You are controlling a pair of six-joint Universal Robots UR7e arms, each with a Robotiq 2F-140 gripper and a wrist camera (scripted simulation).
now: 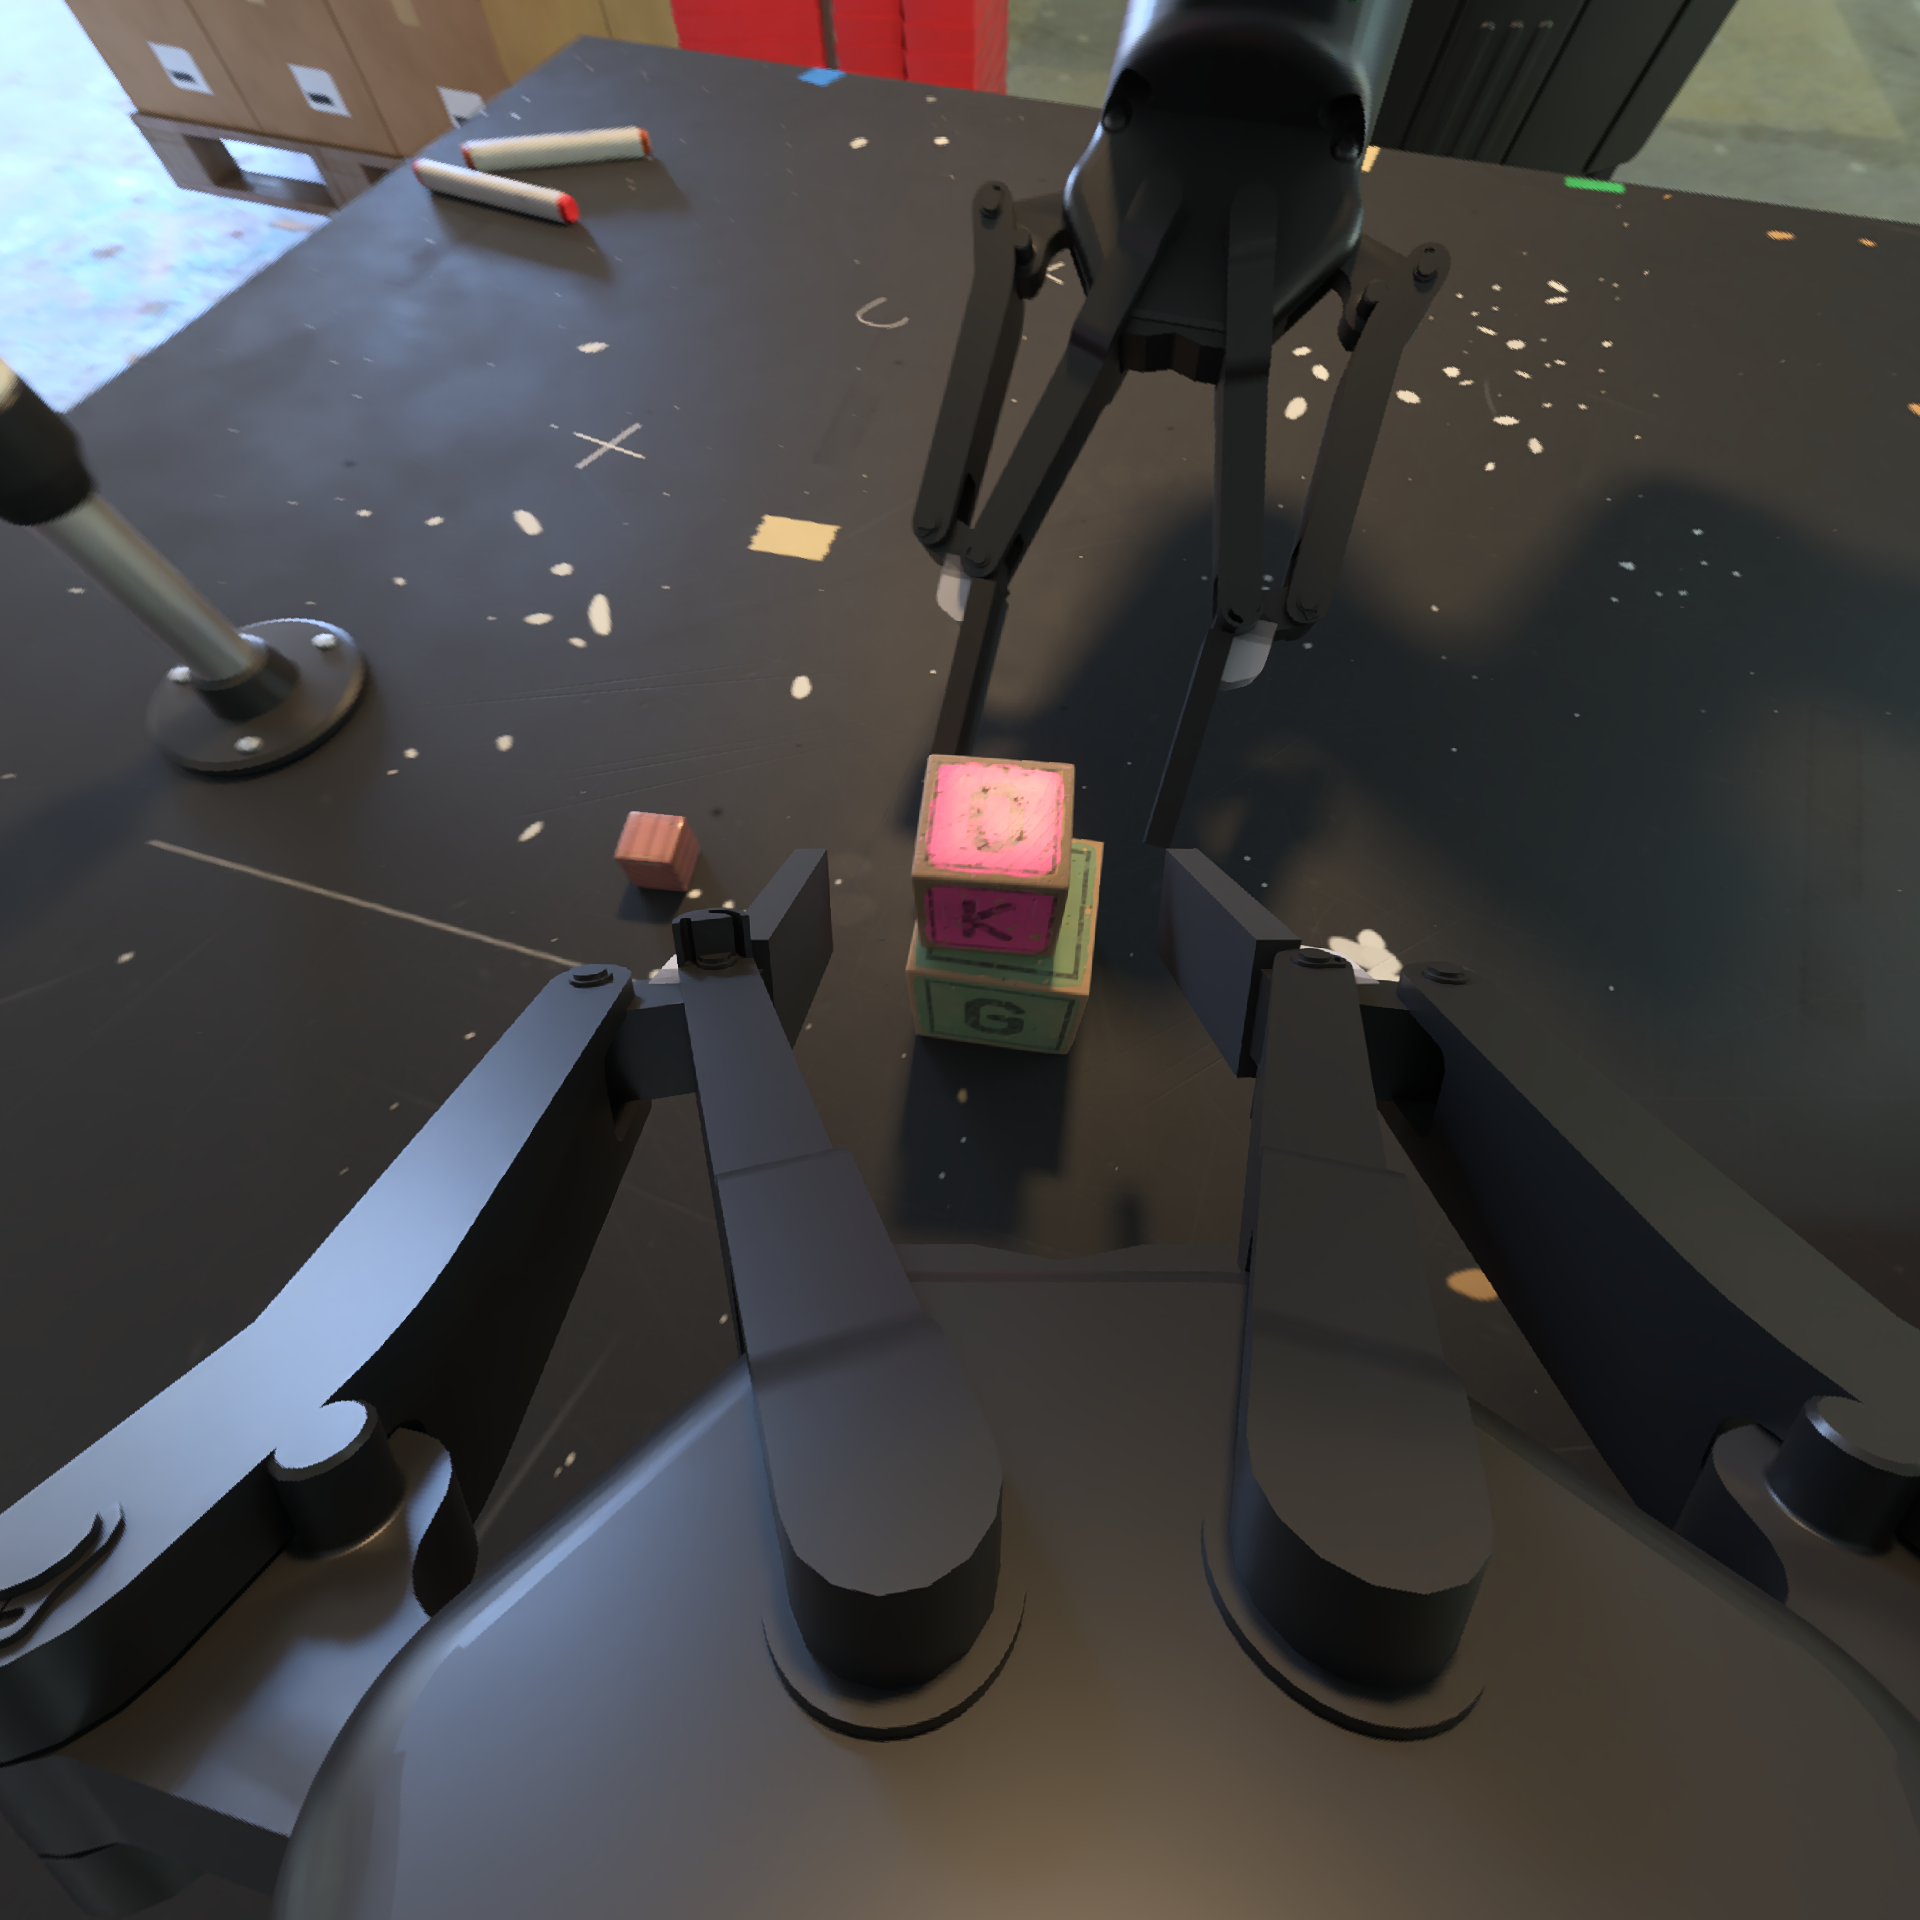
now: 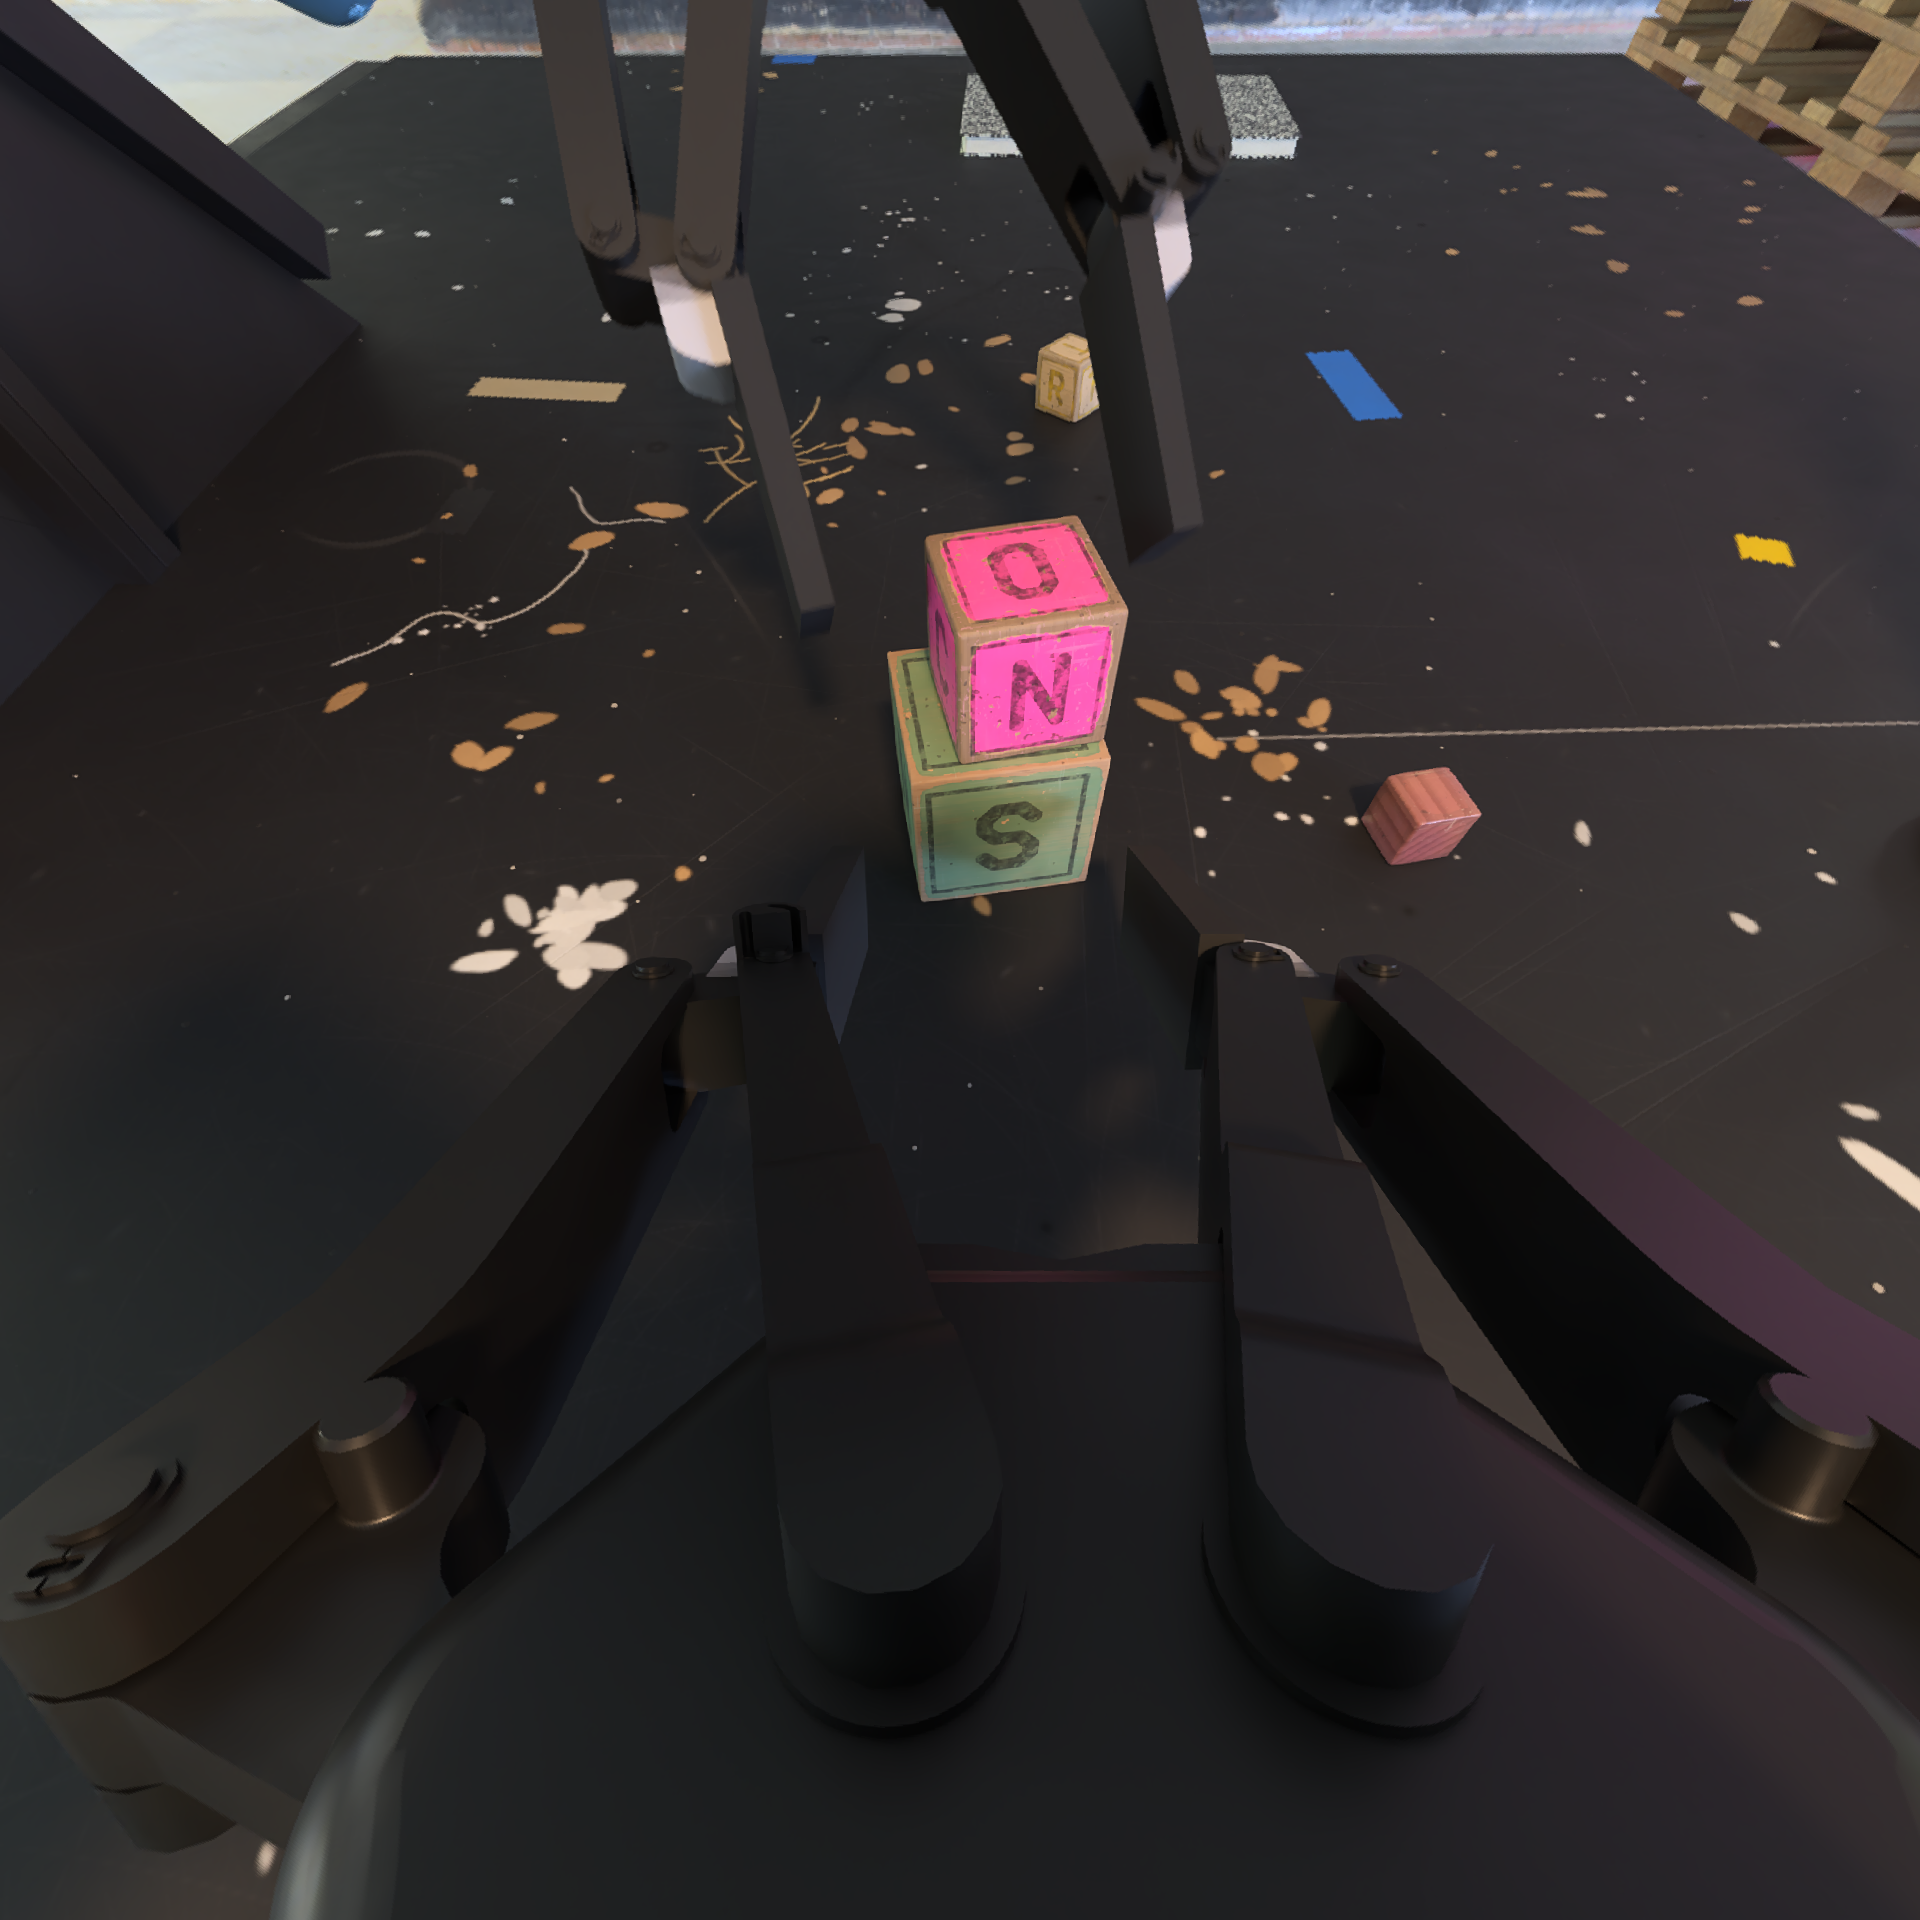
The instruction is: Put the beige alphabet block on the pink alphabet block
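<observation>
The pink alphabet block [image 1: 992,842] stands on a green alphabet block [image 1: 997,1013] on the black table; both also show in the right wrist view, pink [image 2: 1023,634] over green [image 2: 1003,821]. The beige alphabet block [image 2: 1065,376] sits on the table far behind the stack, partly hidden by a finger of the left gripper; the left wrist view does not show it. My left gripper [image 1: 1003,935] is open and empty, its jaws either side of the stack. My right gripper [image 2: 997,914] is open and empty, just short of the stack on the opposite side.
A small reddish-brown cube [image 1: 655,850] lies beside the stack, also in the right wrist view [image 2: 1418,816]. Two white markers [image 1: 494,192] lie at the far left. A metal post on a round base [image 1: 255,696] stands left. A grey pad [image 2: 1257,114] lies at the far edge.
</observation>
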